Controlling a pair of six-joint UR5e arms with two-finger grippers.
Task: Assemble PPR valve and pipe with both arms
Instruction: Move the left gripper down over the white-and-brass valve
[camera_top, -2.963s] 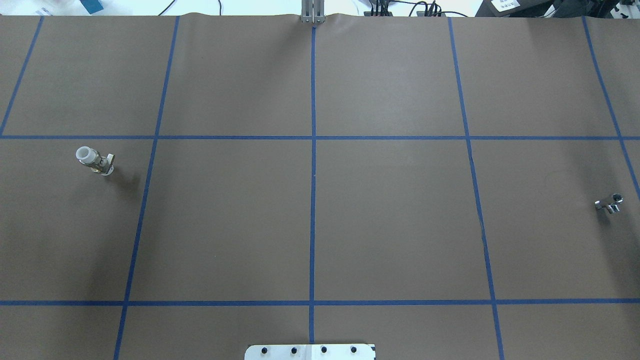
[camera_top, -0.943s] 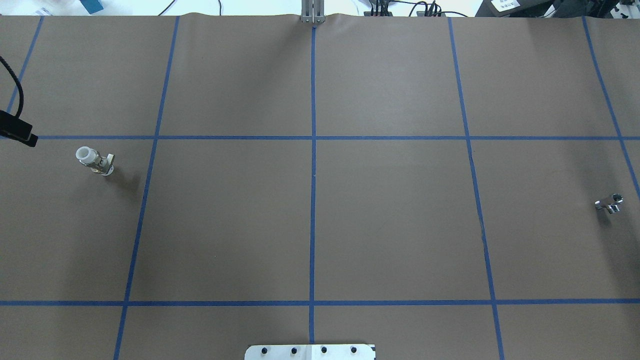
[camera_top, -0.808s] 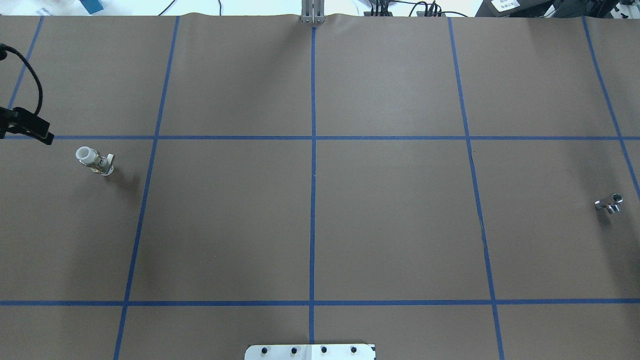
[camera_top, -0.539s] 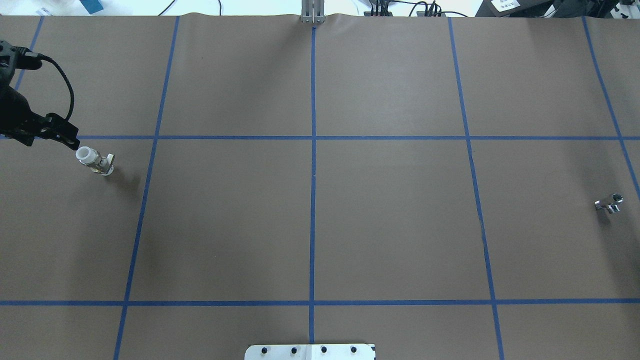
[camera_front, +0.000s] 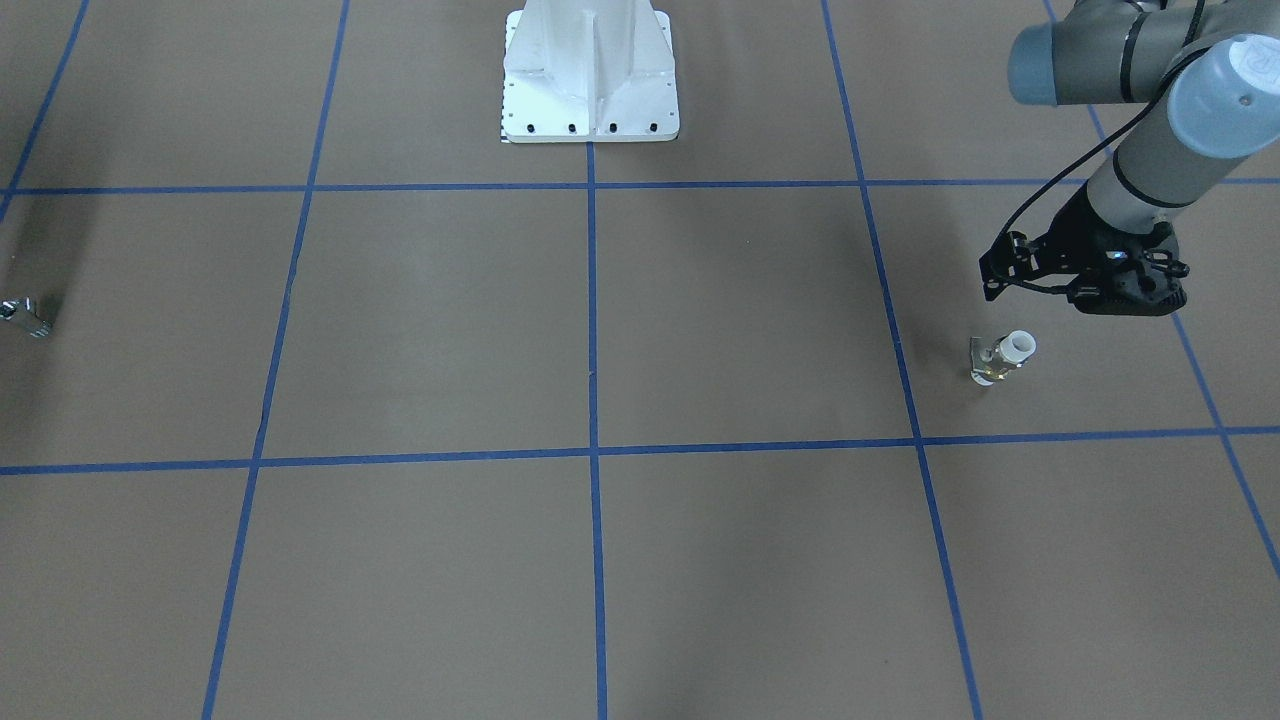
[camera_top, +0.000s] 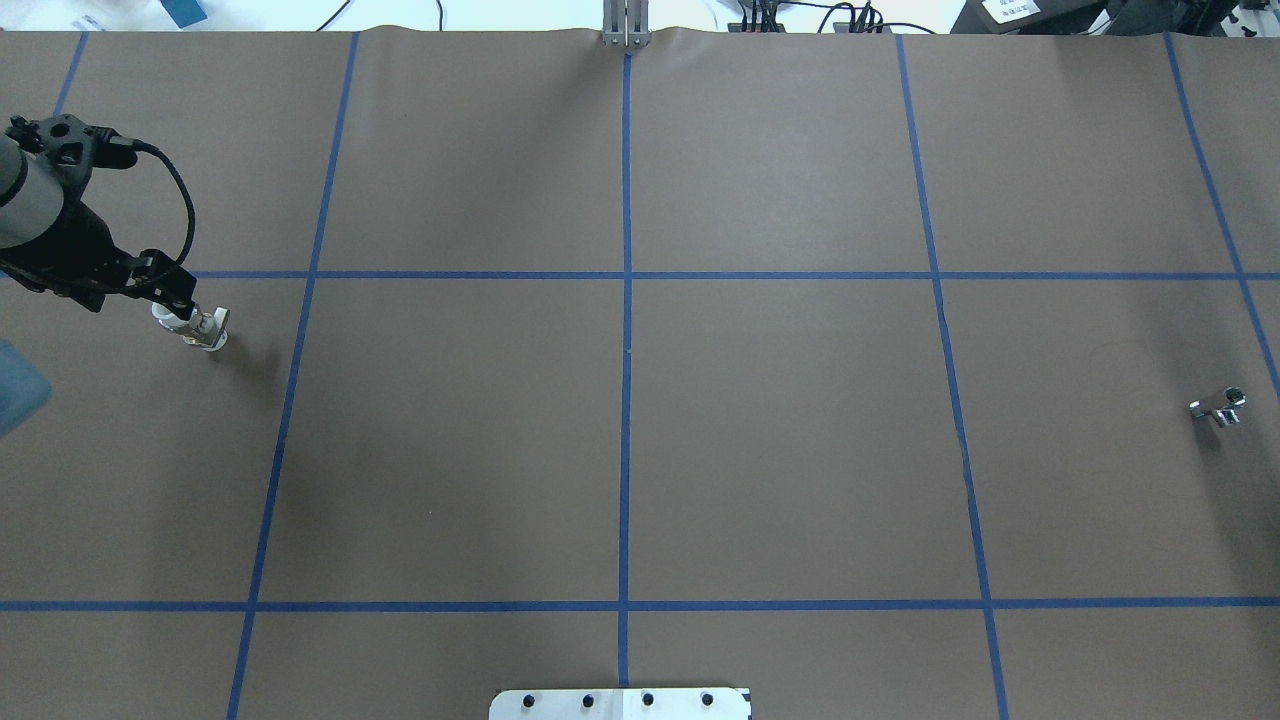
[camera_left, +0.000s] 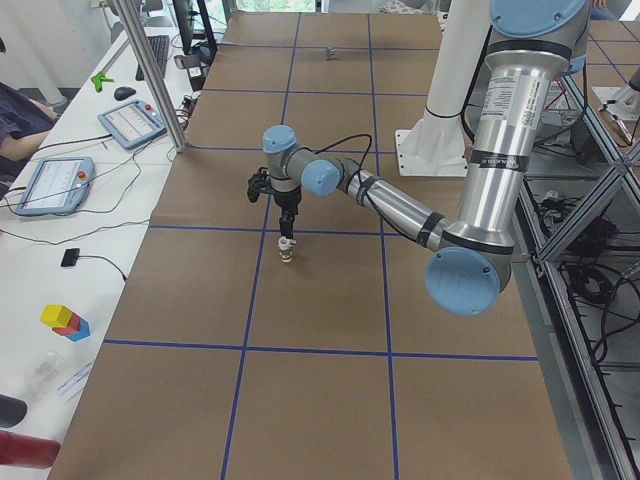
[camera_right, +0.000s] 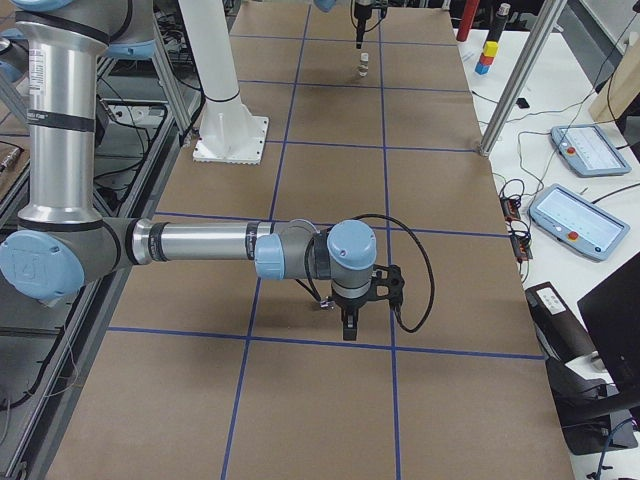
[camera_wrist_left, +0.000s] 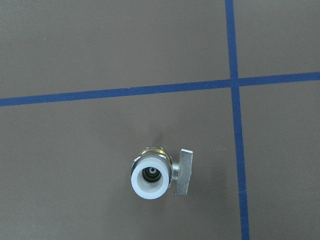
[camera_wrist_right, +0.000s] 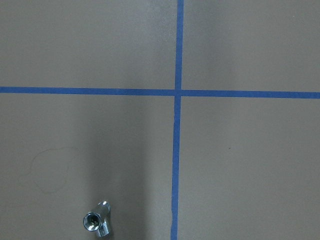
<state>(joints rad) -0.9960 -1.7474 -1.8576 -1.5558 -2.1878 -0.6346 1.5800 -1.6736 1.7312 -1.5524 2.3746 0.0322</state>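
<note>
In the front-facing view you see the left gripper (camera_front: 1125, 298) with the PPR valve (camera_front: 1003, 357) upright at its 8 o'clock; you cannot tell its finger gap. Exterior right: right gripper (camera_right: 347, 328) points down, gap equally unreadable. Right wrist: the pipe (camera_wrist_right: 97, 223) lies at 7 o'clock.

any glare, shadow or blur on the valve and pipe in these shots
Left wrist view: the PPR valve is sharp and evenly lit, no glare. Right wrist view: the pipe glints brightly and lies in a broad soft shadow. Overhead view: a pale blue out-of-focus blob sits at the left edge.
</note>
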